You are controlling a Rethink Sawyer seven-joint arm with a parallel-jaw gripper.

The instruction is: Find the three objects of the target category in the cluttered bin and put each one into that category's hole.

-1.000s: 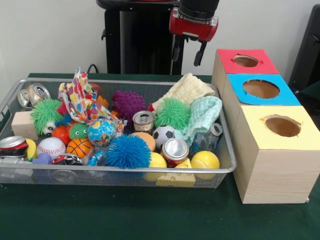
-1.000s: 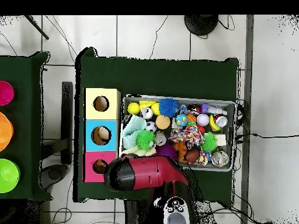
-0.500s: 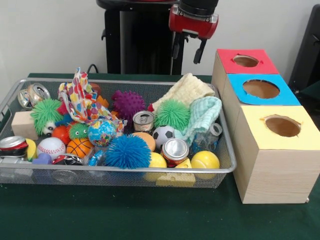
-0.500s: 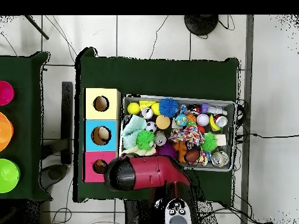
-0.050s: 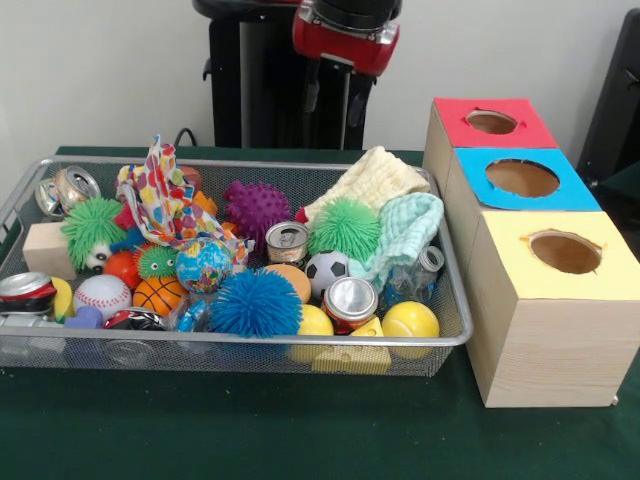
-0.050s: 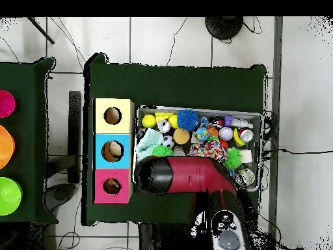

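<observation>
Pale wall [image 5: 100, 70] across the top of the front view. Green cloth [image 5: 300, 430] over the table along the bottom. In the overhead view, white tiled floor [image 6: 299, 97] at right, crossed by thin cables [image 6: 296, 152]. Second green table [image 6: 26, 84] at left edge with pink [image 6: 5, 103], orange [image 6: 5, 144] and green [image 6: 8, 195] bowls.

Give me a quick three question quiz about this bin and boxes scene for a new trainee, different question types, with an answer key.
1. True or false: the soccer ball lies in the wire bin.
2. Which box is nearest the camera in the front view? A red box B blue box C yellow box
3. Fill in: the gripper hangs above the bin's far edge, holding ____.

Key: 1 true. 2 C. 3 nothing.
</observation>
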